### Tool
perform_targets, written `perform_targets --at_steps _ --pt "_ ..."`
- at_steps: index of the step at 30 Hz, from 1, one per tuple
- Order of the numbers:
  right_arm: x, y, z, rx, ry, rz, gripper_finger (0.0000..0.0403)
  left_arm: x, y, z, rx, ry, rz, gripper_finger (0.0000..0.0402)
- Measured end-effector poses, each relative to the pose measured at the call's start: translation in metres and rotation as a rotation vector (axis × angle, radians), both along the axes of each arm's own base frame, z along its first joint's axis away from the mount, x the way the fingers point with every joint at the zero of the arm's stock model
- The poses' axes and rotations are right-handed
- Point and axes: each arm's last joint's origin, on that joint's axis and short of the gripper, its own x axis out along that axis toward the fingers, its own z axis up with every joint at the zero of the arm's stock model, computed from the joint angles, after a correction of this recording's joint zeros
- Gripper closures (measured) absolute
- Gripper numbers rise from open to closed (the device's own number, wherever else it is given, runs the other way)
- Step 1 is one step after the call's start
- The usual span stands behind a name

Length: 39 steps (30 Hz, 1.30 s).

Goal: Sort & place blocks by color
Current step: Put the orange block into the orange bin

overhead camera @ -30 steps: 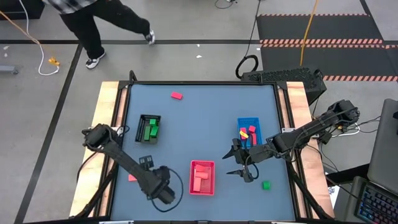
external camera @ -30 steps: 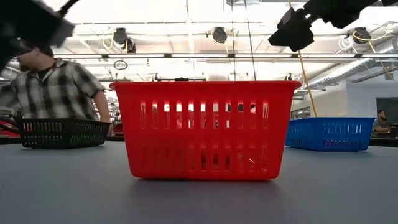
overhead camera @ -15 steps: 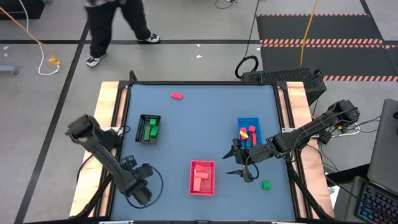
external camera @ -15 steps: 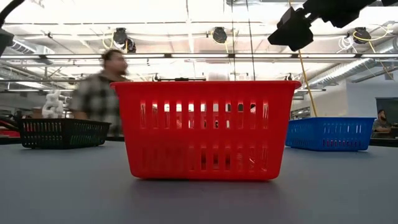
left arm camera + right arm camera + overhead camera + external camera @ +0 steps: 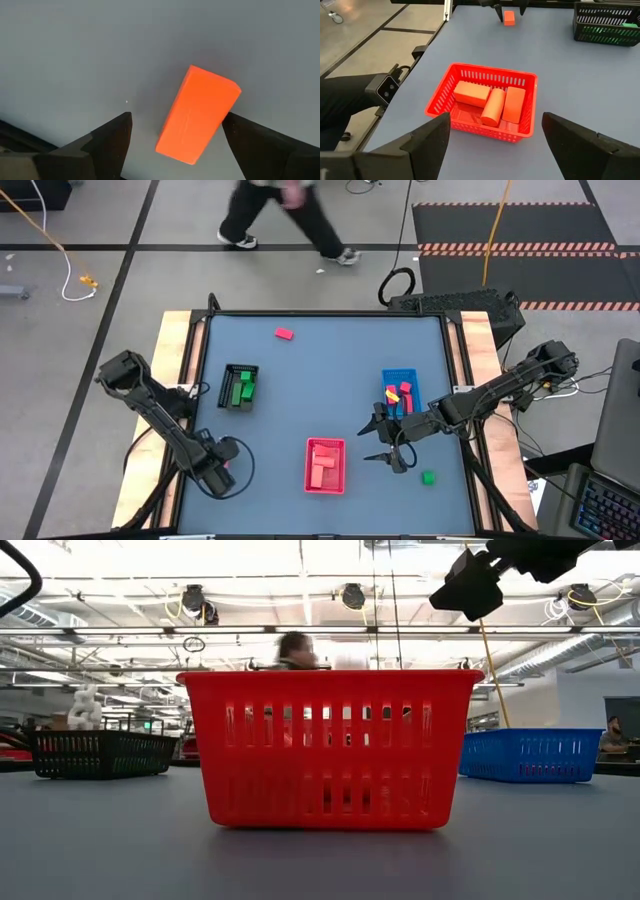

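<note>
At the bench's point(image 5: 330, 370) near left edge, my left hand point(image 5: 222, 472) has swung over from beside the red tray point(image 5: 325, 465) and now hovers, fingers wide, straddling the orange block point(image 5: 197, 115) lying there, poised to grasp it for sorting.

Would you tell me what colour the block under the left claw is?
Salmon-orange; the block shows best in the left wrist view, lying between the open left claw's fingers.

red tray point(image 5: 326, 466), blue tray point(image 5: 399, 376), black tray point(image 5: 240, 370), person walking point(image 5: 285, 215)
</note>
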Motion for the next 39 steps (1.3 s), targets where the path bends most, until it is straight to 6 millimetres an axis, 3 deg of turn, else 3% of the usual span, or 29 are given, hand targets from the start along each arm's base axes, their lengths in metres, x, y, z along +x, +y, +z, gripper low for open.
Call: perform_targets --at_steps 5,8,11,16,25,31,39 --pt "0.000 0.000 0.000 -0.005 0.000 0.003 0.0096 0.001 0.000 -0.004 -0.007 -0.040 -0.039 0.0091" --pt "0.000 0.000 0.000 -0.005 0.000 0.003 0.0096 0.002 0.000 -0.007 -0.029 -0.065 -0.064 0.0114" --pt "0.000 0.000 0.000 -0.005 0.000 0.003 0.0096 0.002 -0.001 -0.008 -0.040 -0.072 -0.074 0.0163" --pt "0.000 0.000 0.000 0.000 0.001 0.002 0.0096 0.003 -0.003 -0.009 -0.068 -0.080 -0.090 0.0278" --pt "0.000 0.000 0.000 0.001 0.001 0.003 0.0096 0.007 -0.004 0.001 -0.116 -0.062 -0.056 0.0278" --pt "0.000 0.000 0.000 -0.003 0.001 0.005 0.0096 0.024 -0.005 0.031 -0.156 -0.154 -0.035 0.0278" --pt "0.000 0.000 0.000 0.002 0.002 0.003 0.0096 0.070 -0.008 0.079 -0.093 -0.463 -0.090 0.0278"
